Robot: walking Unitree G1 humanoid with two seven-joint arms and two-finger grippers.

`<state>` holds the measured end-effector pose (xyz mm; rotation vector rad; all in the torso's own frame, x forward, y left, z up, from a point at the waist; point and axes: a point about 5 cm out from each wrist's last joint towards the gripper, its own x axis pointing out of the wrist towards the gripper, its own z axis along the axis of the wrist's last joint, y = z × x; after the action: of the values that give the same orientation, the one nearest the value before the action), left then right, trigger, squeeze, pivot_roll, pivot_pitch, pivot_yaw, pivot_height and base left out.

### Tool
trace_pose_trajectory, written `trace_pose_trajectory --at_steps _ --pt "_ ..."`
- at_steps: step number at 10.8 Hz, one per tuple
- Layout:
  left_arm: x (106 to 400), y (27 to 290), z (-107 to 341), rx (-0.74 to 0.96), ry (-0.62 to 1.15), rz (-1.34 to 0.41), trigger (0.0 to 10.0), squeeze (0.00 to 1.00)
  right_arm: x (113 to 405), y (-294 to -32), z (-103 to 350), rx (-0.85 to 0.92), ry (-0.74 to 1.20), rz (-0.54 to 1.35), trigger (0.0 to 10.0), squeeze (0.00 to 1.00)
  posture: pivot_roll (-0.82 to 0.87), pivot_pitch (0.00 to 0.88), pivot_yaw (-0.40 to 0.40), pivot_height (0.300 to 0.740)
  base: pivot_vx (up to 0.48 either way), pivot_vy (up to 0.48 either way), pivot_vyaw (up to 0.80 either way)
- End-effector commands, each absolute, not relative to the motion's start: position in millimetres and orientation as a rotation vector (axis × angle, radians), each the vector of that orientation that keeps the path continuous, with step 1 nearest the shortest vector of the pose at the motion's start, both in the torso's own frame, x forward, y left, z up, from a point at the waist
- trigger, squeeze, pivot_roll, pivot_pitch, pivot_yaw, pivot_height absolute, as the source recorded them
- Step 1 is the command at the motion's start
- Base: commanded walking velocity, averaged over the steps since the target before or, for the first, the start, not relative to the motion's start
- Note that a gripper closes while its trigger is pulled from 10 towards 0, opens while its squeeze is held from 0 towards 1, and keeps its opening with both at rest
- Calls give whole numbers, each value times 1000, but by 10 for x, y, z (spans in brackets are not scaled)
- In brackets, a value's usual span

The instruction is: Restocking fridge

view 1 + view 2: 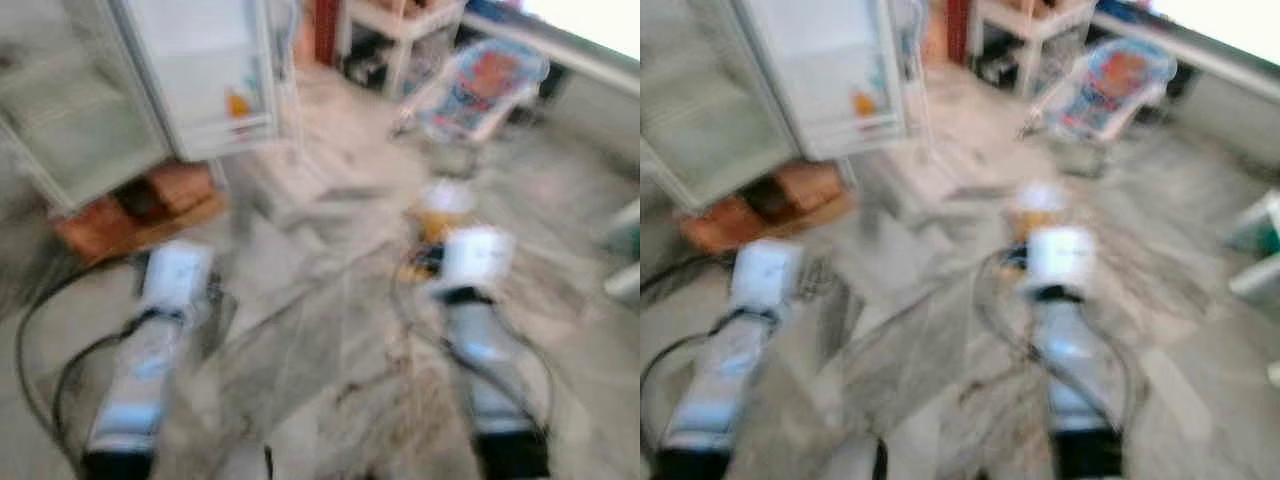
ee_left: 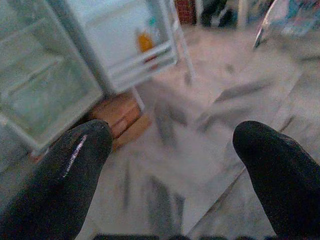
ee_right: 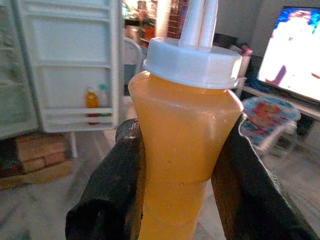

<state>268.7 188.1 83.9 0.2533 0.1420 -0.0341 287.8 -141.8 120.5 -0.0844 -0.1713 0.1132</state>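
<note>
My right gripper is shut on an orange juice bottle with a white cap, held upright; in the eye views the juice bottle shows just beyond my right arm. The open fridge stands ahead on the left, its door swung outward with a small orange bottle on a door shelf. My left gripper is open with nothing between its fingers, pointing at the floor before the fridge. The eye views are blurred.
Bricks prop up the fridge's base. A child's bouncer seat and a white table stand ahead on the right. A lit television glows farther right. Black cables loop along my arms.
</note>
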Motion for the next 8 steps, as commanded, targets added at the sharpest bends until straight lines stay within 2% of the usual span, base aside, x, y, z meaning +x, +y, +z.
trace_pose_trajectory --at_steps 1,5,8 --pt "2697 1806 912 236 94 -38 10000 0 2855 -1555 1224 -100 -174 76 10000 0 140 93 -58 740 251 409 0" --pt "2288 2064 771 199 108 83 10000 0 2472 -1830 1004 -123 -77 18 10000 0 139 82 -65 740 251 409 0" --pt "2238 2049 762 177 104 94 10000 0 2436 -1889 918 -109 -35 -15 10000 0 146 69 -82 740 279 390 0"
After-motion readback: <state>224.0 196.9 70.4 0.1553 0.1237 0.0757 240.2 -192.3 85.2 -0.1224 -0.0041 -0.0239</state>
